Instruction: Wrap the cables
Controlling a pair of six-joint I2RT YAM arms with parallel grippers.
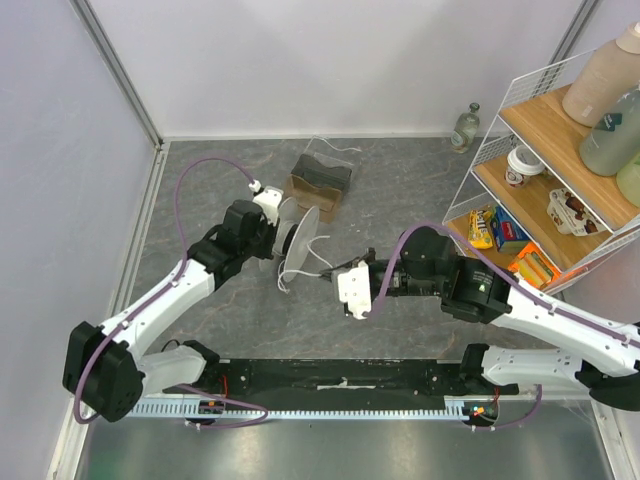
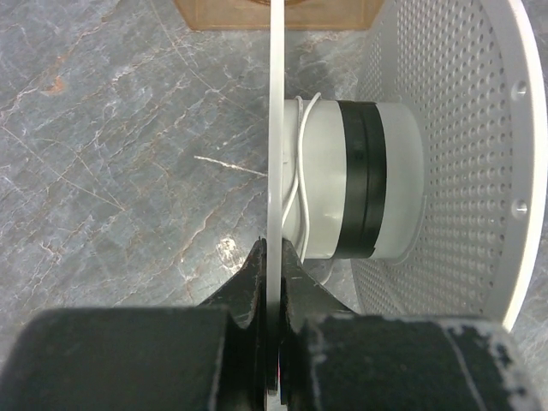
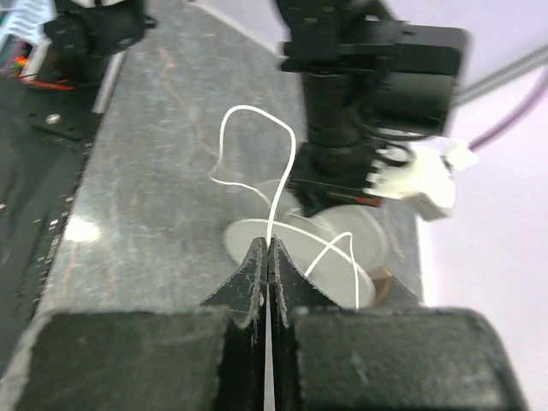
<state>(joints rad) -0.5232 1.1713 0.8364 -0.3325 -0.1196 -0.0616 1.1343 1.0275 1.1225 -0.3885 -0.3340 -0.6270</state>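
Turns of white cable (image 2: 300,163) wrap spool (image 2: 445,128) core.

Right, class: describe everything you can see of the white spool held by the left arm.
The white plastic spool has two round flanges, one perforated, joined by a pale hub with a black band. Its flanges stand upright, the left end effector shut on the plain one's rim. A thin white wire crosses the hub.

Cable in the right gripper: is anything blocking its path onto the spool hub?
Nothing visible. The right gripper pinches the cable near the spool; the hub is open between its flanges, and the left gripper clamps only one flange's rim.
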